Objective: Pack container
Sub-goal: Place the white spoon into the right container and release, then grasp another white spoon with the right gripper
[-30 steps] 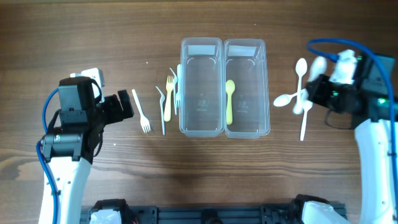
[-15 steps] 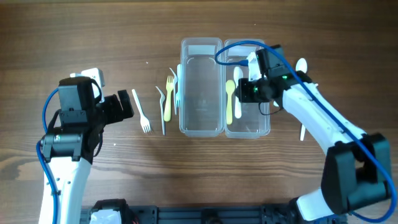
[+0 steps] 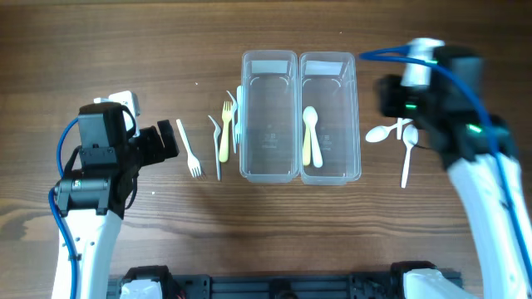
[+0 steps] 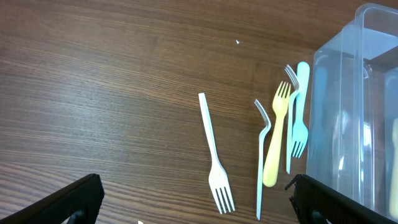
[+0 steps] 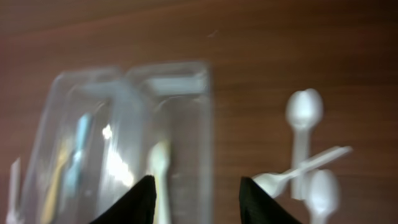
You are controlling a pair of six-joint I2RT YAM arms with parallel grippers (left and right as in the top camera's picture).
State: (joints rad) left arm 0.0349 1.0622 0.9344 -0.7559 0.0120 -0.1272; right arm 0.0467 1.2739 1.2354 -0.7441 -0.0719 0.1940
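Overhead: spoon along container, bowl up-frame

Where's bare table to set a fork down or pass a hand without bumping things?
Bare wood runs along the robot's side of both containers, and behind them. The left container is empty. Crowded: forks bunched against its left wall, white spoons just right of the right container.

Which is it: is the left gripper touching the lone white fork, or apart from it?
Apart. The left wrist view shows the white fork clear of both fingers of the open left gripper.
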